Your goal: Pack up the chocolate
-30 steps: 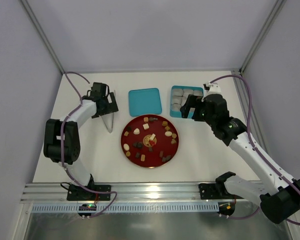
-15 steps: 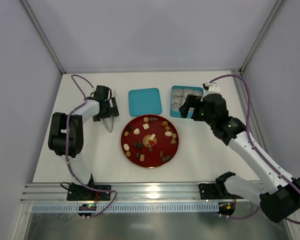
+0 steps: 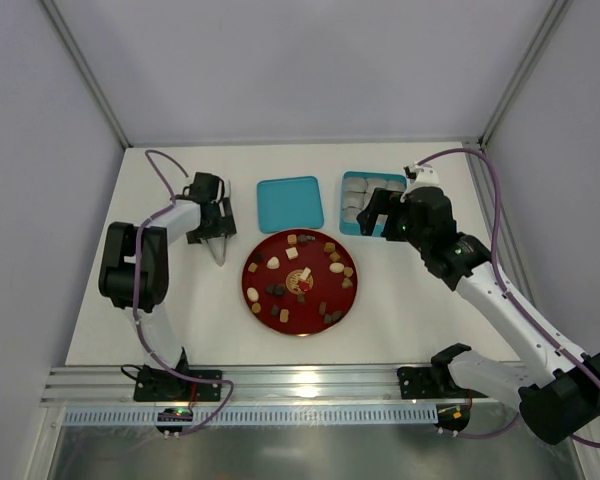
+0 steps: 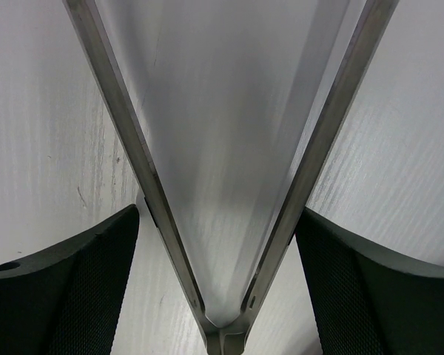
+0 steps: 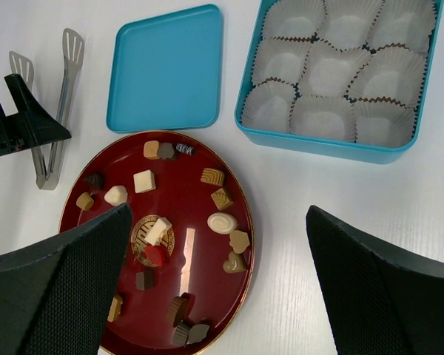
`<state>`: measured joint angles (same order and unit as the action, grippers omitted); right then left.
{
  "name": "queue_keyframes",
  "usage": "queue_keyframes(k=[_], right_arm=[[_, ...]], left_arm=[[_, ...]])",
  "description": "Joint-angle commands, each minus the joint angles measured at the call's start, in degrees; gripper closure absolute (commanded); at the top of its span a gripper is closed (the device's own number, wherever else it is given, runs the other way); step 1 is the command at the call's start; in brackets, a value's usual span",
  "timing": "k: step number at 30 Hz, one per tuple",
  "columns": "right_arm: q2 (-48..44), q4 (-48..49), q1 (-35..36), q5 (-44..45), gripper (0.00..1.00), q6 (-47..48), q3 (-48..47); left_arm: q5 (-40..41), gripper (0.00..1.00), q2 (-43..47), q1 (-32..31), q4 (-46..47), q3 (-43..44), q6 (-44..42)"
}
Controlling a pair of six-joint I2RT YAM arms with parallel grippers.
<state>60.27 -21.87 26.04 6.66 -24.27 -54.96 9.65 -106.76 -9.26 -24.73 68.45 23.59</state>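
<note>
In the middle of the desk [image 3: 400, 310] sits a round red plate [image 5: 181, 200], and the chocolate [image 5: 223, 222] is scattered across it as small brown, tan and white pieces, with a red one by the gold emblem [image 5: 137, 231] in the centre. Between the plate and the left edge, metal tongs [image 3: 218, 248] lie flat on the desk. The left hand [image 3: 217, 226] hangs over them with its fingers [image 4: 81, 288] spread to either side of the two arms; whether they touch the metal cannot be told. Further back, near the middle of the far edge, a blue lid [image 5: 168, 68] lies flat. Toward the far right corner stands a blue box [image 5: 333, 145] lined with nine white paper cups [image 5: 324, 74]. The right hand [image 3: 380, 222] hovers at the box's near side, fingers wide apart and gripping nothing.
</note>
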Motion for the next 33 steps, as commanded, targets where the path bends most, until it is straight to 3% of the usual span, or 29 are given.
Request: queue_keyframes(k=[1,14,23,27,33], right_arm=[[-0.2,2.9,0.2,-0.3,0.00,-0.2,0.6],[-0.6,3.1,0.1,-0.5,0.00,0.0,0.9],[-0.2,3.5,0.1,-0.9,0.00,0.0,0.9],[0.1,3.7,0.2,-1.3,0.00,-0.2,1.0],[0.0,3.9,0.2,-1.4,0.00,-0.3,1.3]], left_arm=[[1.9,0.17,-0.6,-0.3,1.8,0.3,1.7],[3.2,0.23,-2.3,-1.0,1.7,1.2,3.9],[1.9,0.35,-2.0,-1.0,2.0,2.5,1.6],[1.0,0.46,-1.1,-1.1,2.0,3.0,1.3],[1.2,0.50,1.5,-1.0,0.6,4.4,2.1]])
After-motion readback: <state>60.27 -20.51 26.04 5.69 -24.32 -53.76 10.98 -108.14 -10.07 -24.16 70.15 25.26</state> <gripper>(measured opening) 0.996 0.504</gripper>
